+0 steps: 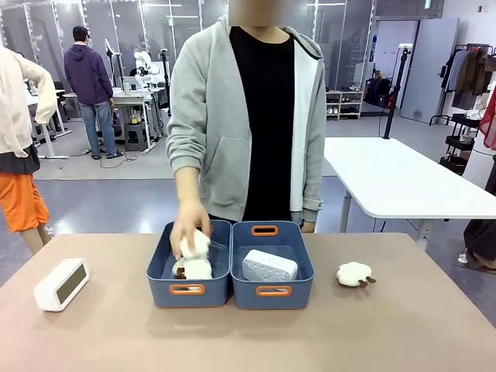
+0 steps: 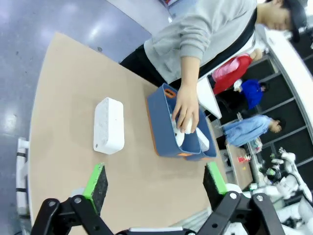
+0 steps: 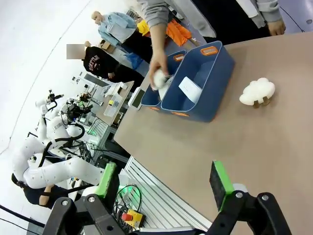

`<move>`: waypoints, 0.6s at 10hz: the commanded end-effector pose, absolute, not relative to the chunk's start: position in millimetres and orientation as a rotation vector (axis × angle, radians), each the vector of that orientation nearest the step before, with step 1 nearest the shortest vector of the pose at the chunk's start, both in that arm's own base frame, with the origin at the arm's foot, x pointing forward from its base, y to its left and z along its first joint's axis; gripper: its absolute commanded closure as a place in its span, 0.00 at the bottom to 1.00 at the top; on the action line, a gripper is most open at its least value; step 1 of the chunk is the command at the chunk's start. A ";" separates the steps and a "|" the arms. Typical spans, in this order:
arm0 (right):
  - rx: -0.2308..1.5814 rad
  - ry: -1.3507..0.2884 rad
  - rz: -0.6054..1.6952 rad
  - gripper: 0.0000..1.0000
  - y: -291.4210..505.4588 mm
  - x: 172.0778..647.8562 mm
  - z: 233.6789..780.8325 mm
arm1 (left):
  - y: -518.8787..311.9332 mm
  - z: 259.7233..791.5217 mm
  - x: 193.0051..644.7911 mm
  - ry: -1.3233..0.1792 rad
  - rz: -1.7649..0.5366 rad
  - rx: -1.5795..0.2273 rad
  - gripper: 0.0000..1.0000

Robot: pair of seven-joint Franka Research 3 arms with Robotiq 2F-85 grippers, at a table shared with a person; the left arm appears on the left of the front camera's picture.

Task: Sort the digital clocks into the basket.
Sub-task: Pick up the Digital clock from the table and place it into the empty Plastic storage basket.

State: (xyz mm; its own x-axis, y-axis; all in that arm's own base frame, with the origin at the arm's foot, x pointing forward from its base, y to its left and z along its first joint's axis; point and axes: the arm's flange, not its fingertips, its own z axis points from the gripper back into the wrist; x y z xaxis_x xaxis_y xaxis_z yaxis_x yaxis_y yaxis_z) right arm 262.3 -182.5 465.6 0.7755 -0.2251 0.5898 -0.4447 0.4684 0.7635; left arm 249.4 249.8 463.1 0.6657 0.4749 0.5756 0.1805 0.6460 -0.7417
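Dotted clock (image 1: 270, 266) in right basket (image 1: 299, 293); screen clock (image 1: 62, 284) on table (image 1: 116, 337), 9 o'clock of it. Left tool (image 2: 155, 175), right tool (image 3: 164, 176) wide, empty.

You can see a brown bench (image 1: 248, 341). A fluffy white toy sheep (image 1: 355, 273) with little brown feet sits alone at 3 o'clock from the middle of the bench. At 11 o'clock from the middle is a blue tub (image 1: 159, 288) with more fluffy toys (image 1: 194, 267) inside it. A person in a grey jacket (image 1: 209, 116) stands at 12 o'clock, right behind the bench. A big white table (image 1: 403, 182) is farther back at 2 o'clock. Far off at 10 o'clock, a person in a purple top (image 1: 87, 74) faces away. At 9 o'clock is someone in orange shorts (image 1: 19, 201).
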 end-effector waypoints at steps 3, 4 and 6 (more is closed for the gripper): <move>1.105 -0.708 0.154 0.05 -184.8 263.7 466.3 | 159.4 571.1 324.5 -0.401 -0.182 -0.358 0.00; 1.105 -0.708 0.154 0.05 -184.8 263.7 466.3 | 138.4 571.6 346.2 -0.297 -0.231 -0.251 0.00; 1.105 -0.708 0.154 0.05 -184.8 263.7 466.3 | 78.1 542.2 395.0 -0.176 -0.408 -0.092 0.00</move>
